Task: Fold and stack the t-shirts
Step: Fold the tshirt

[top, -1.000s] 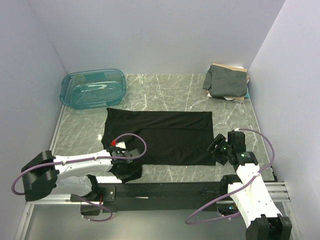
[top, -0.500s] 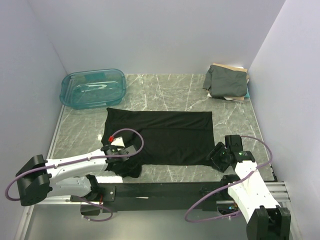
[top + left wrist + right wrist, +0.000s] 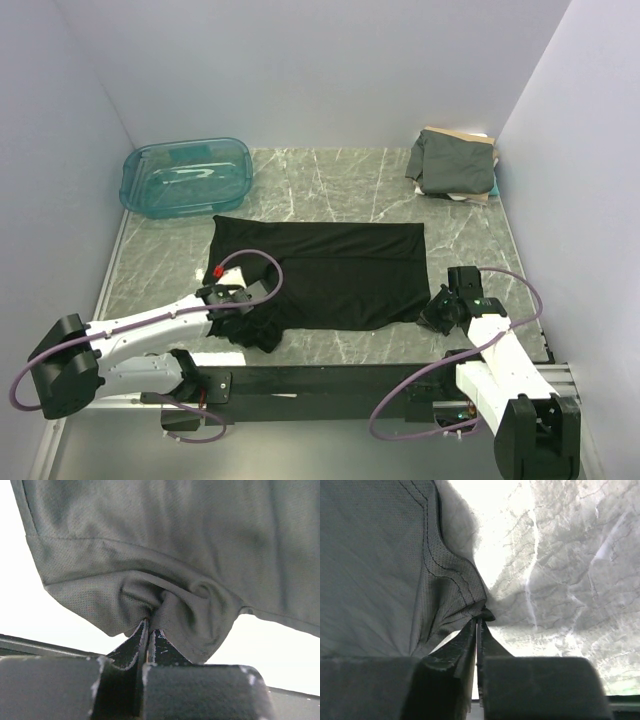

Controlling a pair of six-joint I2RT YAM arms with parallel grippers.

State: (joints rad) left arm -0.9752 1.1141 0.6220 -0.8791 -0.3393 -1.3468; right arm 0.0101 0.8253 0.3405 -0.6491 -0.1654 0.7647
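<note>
A black t-shirt (image 3: 330, 270) lies spread flat across the middle of the marble table. My left gripper (image 3: 243, 312) is shut on its near left corner, where the cloth bunches up (image 3: 165, 600) just above the pinched tips (image 3: 148, 625). My right gripper (image 3: 436, 314) is shut on the near right corner; the stitched hem (image 3: 455, 590) gathers into the closed tips (image 3: 479, 620). A dark grey-green t-shirt (image 3: 452, 163) lies folded on a small stack at the far right, with tan and white cloth showing beneath it.
A translucent teal plastic bin (image 3: 186, 176) stands at the far left of the table. Pale walls close in on three sides. The table's near edge (image 3: 340, 368) runs right below both grippers.
My right gripper moved down to the shirt's near right corner and shut on it. My left gripper, still shut on the left corner, has drawn it slightly toward the far side.
</note>
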